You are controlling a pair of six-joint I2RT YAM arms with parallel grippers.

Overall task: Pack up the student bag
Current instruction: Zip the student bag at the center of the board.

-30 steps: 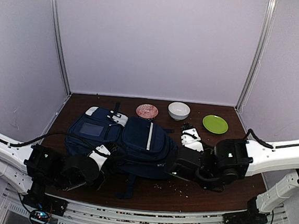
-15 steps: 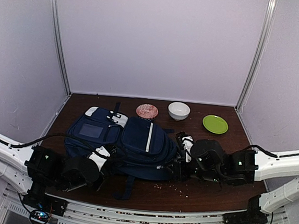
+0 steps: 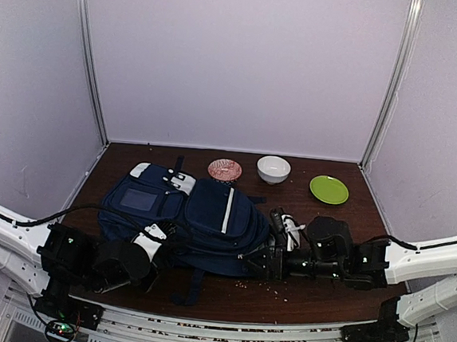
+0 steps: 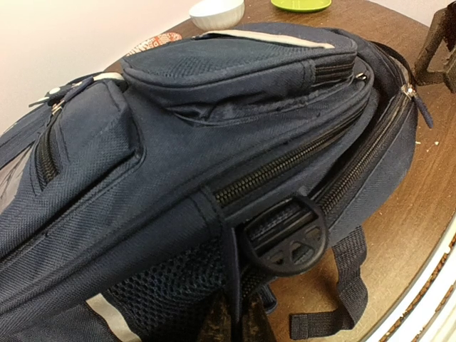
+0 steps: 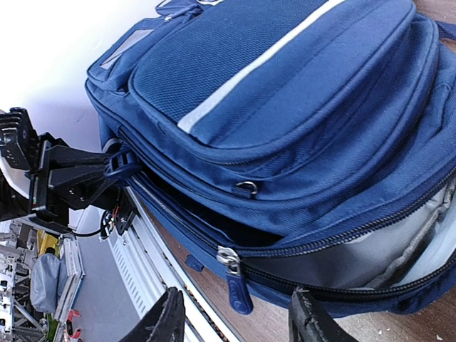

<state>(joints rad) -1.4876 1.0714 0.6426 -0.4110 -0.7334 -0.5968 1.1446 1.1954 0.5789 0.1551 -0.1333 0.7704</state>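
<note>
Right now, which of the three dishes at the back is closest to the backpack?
The pink patterned plate, leftmost, just beyond the student bag's far edge; the white bowl and green plate sit farther right.

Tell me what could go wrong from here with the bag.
The right hand is open by the small zip pull and could close on fabric instead. The left hand grips only a loop of the bag, so a hard tug on the zip might slip it free or drag the bag.
</note>
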